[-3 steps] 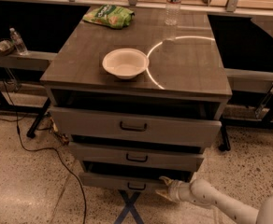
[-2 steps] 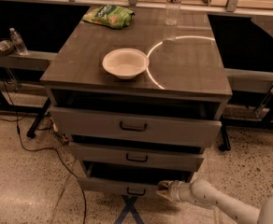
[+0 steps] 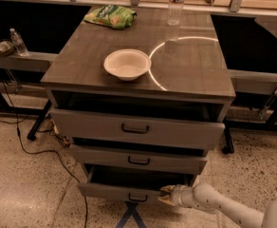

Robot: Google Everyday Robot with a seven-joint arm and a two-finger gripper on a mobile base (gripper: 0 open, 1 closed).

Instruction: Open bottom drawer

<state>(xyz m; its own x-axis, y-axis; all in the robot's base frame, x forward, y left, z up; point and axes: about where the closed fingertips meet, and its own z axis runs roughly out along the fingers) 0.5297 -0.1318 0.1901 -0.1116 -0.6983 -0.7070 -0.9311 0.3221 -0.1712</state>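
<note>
The bottom drawer is the lowest and narrowest grey front of the cabinet, with a small black bar handle. It stands pulled out, showing a dark gap behind its front panel. My gripper comes in from the lower right on a white arm. It sits at the right end of the drawer's front panel, touching or hooking its edge.
The top drawer and the middle drawer are also partly pulled out. On the cabinet top stand a white bowl, a green snack bag and a water bottle. Cables lie on the floor at left.
The bottom drawer has slid further out toward the camera, widening the dark gap above it. My gripper has moved with its right edge.
</note>
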